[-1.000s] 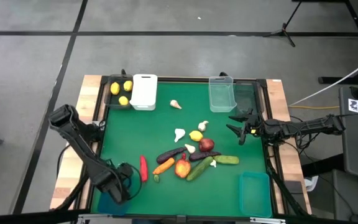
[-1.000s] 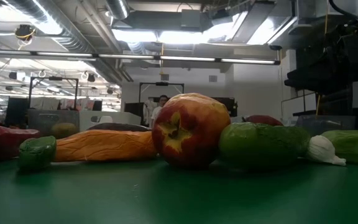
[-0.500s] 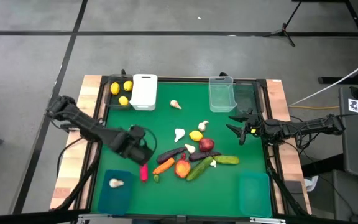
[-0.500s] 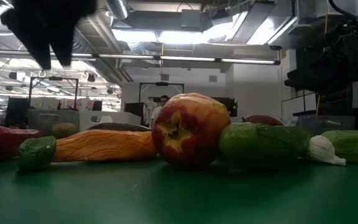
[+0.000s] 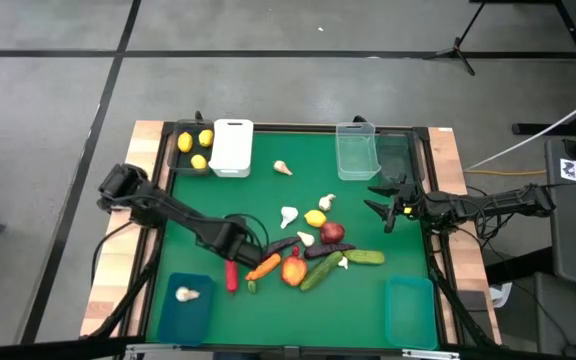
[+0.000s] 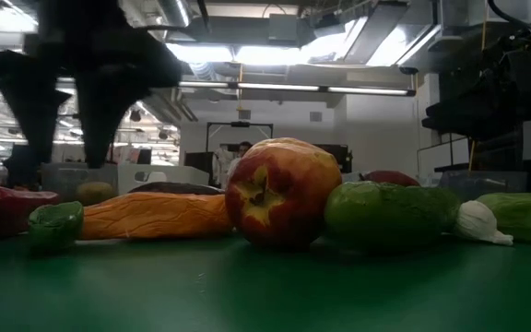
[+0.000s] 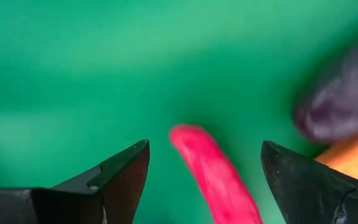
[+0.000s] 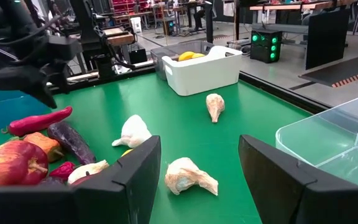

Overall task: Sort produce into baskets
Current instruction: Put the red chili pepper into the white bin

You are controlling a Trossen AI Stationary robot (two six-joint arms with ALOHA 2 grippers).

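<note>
- Hovering over the red chili (image 7: 219,180), left gripper (image 7: 204,171) with jaws spread, one finger on each side of the chili's tip and nothing pinched.
- Lying flat on the green bench (image 5: 268,195), directly between the jaws and a little below them; eggplant (image 7: 347,106) and carrot (image 7: 356,158) just beyond the far jaw.
- Probably light, stiff and smooth, being a small toy piece; slender and tapered, so liable to roll or squirt out if nipped at the tip.
- Best taken across the thicker middle of the body, jaws square to its length.
- Waiting well apart from the pile, right gripper (image 8: 197,180) with jaws spread, empty, garlic bulbs (image 8: 191,175) on the bench ahead of it.
</note>
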